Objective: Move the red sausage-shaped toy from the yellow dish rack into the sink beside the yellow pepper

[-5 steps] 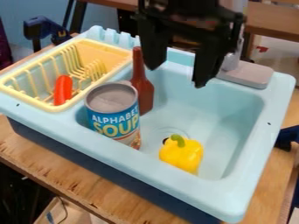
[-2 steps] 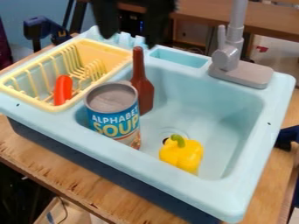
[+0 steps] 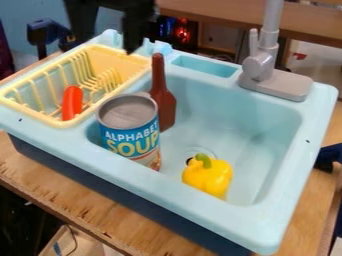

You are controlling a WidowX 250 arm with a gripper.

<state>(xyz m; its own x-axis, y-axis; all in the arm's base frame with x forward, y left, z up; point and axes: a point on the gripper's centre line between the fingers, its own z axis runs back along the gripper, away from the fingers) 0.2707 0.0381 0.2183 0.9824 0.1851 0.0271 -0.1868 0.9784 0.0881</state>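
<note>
Looking at the camera view, you've got the gripper (image 3: pixel 107 42) at the upper left of the frame, hanging over the back edge of the yellow dish rack (image 3: pixel 110 54). Its two fingers are spread, with a wide gap between them and nothing pinched. The right-hand one in the frame overlaps the rack's back rim; can't tell you if it's touching.

The rack is your nearest item. It sits left of frame, on the left part of the light blue toy sink (image 3: pixel 200 217). A red-orange elongated toy (image 3: pixel 72 102) lies in it, toward the front, long axis running up the frame.

Right of the rack, near frame center-left, you have the soup can (image 3: pixel 130 125), blue label, grey end up, at the basin's left side. Just behind it, the brown bottle (image 3: pixel 162 100), neck up; the can hides part of it. Contact between those two: can't tell.

Yellow bell pepper (image 3: pixel 207 177) is lower right of center, on the basin floor beside the drain, green stem up. Grey faucet (image 3: pixel 266 70) is upper right, on the sink's back ledge, next to a shallow recess (image 3: pixel 204 66). Sink sits on a wooden table (image 3: pixel 67 200); dark blue clamp (image 3: pixel 45 32) at upper left.
</note>
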